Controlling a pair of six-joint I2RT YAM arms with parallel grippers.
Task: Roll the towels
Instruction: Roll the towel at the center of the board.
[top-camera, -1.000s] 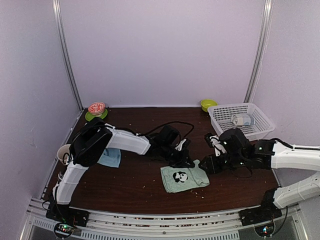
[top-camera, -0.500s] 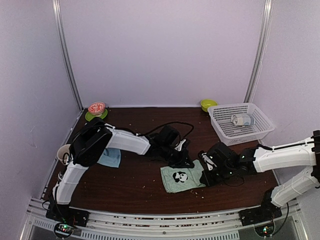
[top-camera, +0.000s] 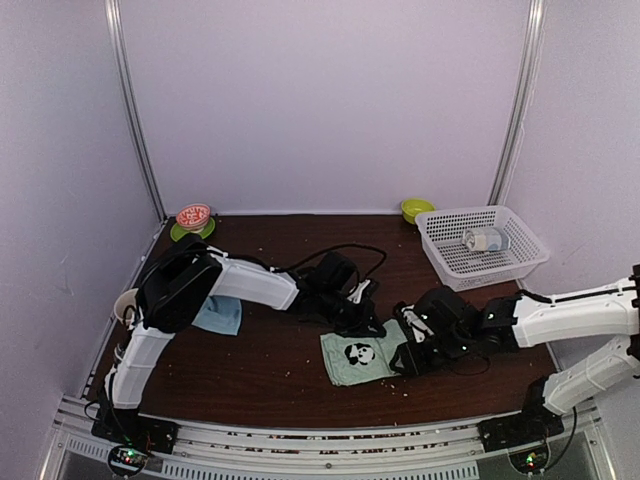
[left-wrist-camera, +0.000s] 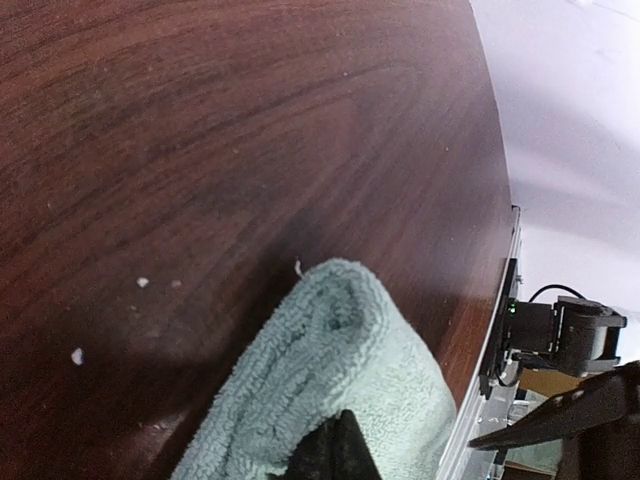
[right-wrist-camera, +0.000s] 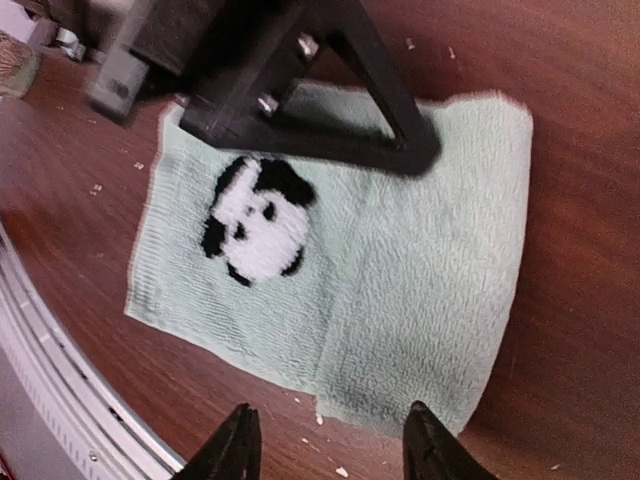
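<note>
Sage-green and flat, the pale terry towel with a small panda print (top-camera: 365, 358) is laid out near the front edge of the dark brown wooden table (top-camera: 260, 375), not yet rolled. The right gripper (right-wrist-camera: 335, 447) is held just over its right-hand edge, fingers spread apart with nothing between them. The left gripper (top-camera: 373, 324) is set on the towel's far edge; whether its fingers are pinched on the cloth cannot be told.

The step in hand is judged to be the start of the first roll, with an edge being taken up. Next, that edge would need to be gripped and turned over evenly, so that the roll is not skewed.

A corner of the cloth raised into a soft fold is shown by the left wrist view and lost from overhead. The spread of the right fingers is made plain only by the right wrist view.

Further back on the left, the light blue cloth towel (top-camera: 222, 316) is partly hidden beneath the left arm, and is caught by the overhead view alone. Farthest off, a white plastic lattice basket (top-camera: 500, 264) is seen at the right.
</note>
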